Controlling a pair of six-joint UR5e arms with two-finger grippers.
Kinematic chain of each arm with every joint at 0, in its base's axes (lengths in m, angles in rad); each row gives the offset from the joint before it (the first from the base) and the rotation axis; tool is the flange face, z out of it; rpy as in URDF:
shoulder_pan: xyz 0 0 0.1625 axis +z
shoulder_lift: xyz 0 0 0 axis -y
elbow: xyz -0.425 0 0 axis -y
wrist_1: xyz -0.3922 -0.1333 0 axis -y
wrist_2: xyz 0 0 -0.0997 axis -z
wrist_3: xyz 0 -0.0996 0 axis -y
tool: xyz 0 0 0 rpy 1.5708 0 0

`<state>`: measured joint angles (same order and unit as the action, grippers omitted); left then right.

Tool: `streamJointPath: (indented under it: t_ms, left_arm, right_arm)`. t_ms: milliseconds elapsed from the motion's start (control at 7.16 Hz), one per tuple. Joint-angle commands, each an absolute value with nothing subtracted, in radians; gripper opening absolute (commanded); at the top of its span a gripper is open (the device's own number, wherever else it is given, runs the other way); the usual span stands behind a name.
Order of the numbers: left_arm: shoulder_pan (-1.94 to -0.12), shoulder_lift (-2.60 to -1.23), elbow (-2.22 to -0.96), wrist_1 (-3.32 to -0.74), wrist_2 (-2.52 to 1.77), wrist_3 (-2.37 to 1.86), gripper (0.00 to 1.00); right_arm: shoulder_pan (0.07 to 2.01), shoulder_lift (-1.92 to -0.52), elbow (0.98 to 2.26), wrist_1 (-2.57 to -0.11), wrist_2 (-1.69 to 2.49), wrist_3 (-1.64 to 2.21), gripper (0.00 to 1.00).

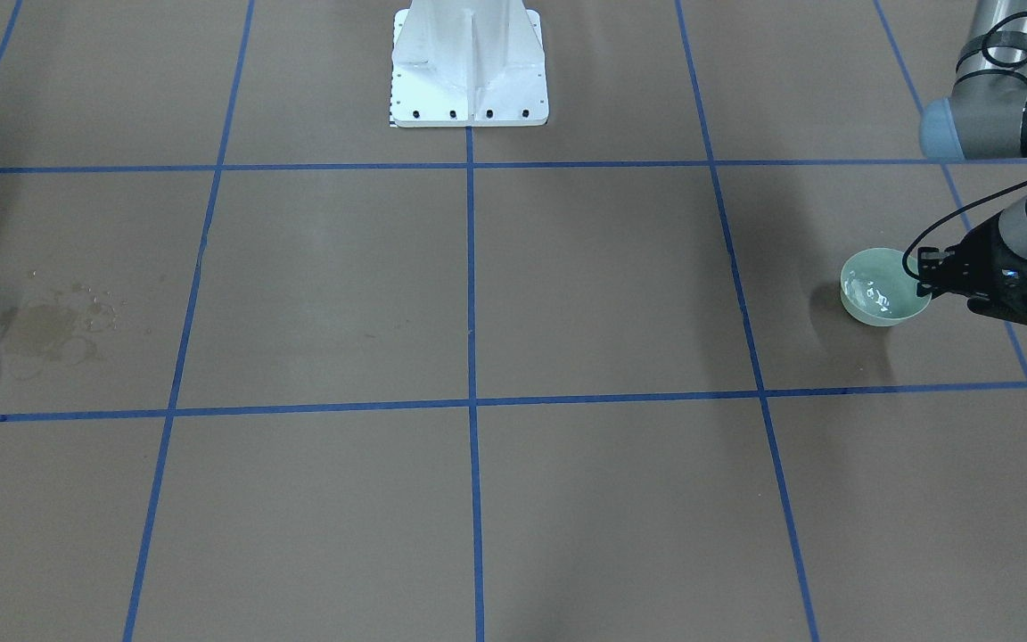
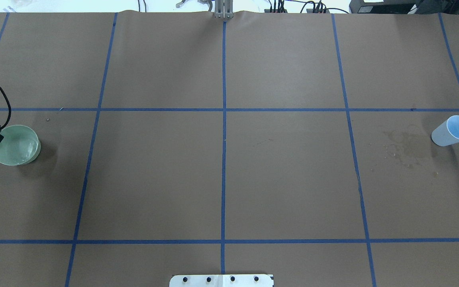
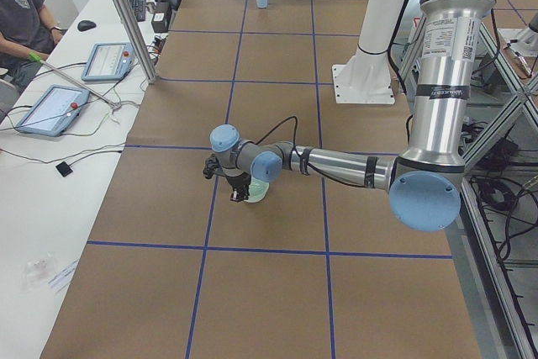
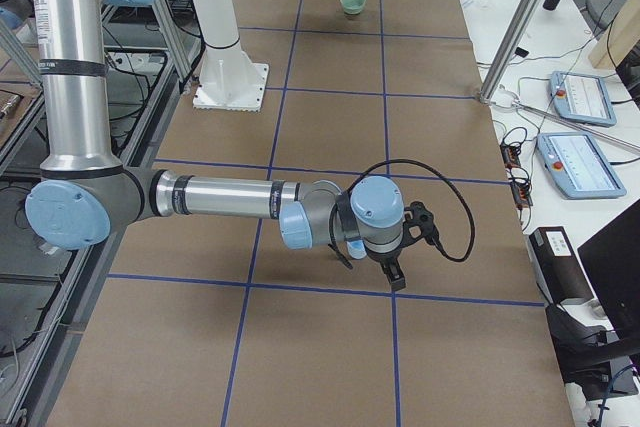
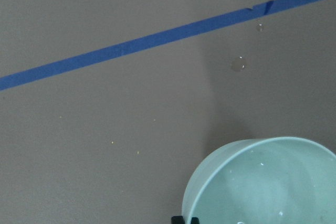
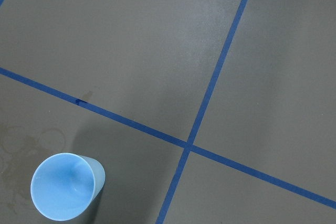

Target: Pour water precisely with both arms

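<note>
A pale green bowl (image 1: pixel 879 308) stands at the table's far end on my left side; it also shows in the overhead view (image 2: pixel 14 155). The water (image 1: pixel 872 290) shows in it as white glints. My left gripper (image 1: pixel 924 283) is shut on the bowl's rim, with a fingertip (image 5: pixel 184 220) at the rim in the left wrist view. My left arm (image 3: pixel 336 161) reaches out low. My right arm (image 4: pixel 220 195) stretches low over the table. Its gripper (image 4: pixel 396 277) shows only in the right side view, so I cannot tell its state. A light-blue cup (image 6: pixel 65 184) stands upright below and ahead of it.
A damp stain (image 2: pixel 407 145) lies beside the blue cup (image 2: pixel 452 130). Small droplets (image 5: pixel 238 65) lie near the bowl. The white pedestal (image 1: pixel 469 62) stands mid-table at the robot's side. A seated person (image 3: pixel 21 14) and tablets (image 3: pixel 50 109) are beyond the far edge.
</note>
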<state>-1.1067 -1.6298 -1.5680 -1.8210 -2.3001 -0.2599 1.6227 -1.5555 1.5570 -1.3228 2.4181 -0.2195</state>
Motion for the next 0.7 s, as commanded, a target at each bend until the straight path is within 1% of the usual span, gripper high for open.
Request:
streamJointPath:
  t_ms: [0, 279, 559]
  left_arm:
    - [-1.149, -1.631, -1.559, -1.819, -2.305, -0.232, 1.0]
    - [-1.259, -1.634, -1.583, -1.816, -2.395, -0.226, 1.0]
    - [-1.336, -1.632, -1.663, -1.793, -2.422, -0.224, 1.0]
  right_arm:
    - [1.621, -1.554, 1.555, -1.324, 2.418, -0.218, 1.0]
    - [1.618, -1.546, 1.557, -1.325, 2.418, -0.215, 1.0]
    - [1.6, -1.504, 1.557, -1.392, 2.405, -0.209, 1.0]
